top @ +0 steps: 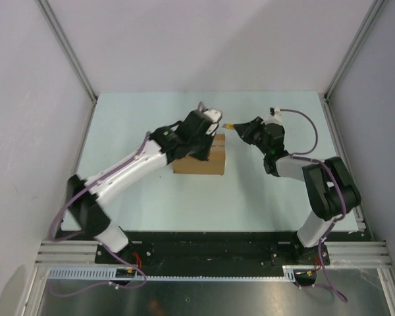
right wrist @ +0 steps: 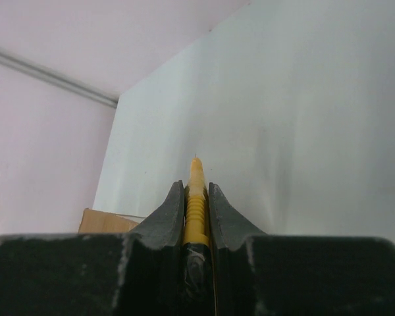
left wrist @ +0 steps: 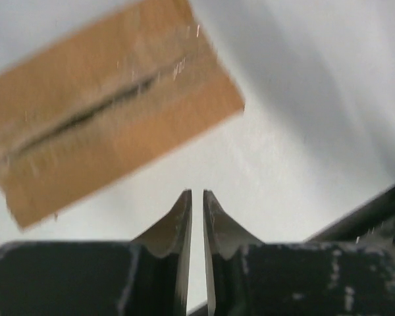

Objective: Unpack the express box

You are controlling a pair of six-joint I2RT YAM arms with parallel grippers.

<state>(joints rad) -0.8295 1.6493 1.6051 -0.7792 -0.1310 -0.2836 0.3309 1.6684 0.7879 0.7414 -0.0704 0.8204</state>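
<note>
Right wrist: right claw (right wrist: 196, 186) clamps the utility knife (right wrist: 195, 212), left claw (left wrist: 197, 193) nearly together on nothing, so the unheld express box (left wrist: 105, 112) ahead of it may skid when cut.

2 white arms (top: 128, 168), black joints (top: 326, 187), purple cables (top: 314, 128)

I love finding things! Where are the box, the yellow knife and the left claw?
express box (left wrist: 118, 138): left wrist view, top flap beside the slit.
yellow knife (right wrist: 195, 197): right wrist view, ribbed body.
left claw (left wrist: 197, 195): left wrist view, between fingertips.
</note>
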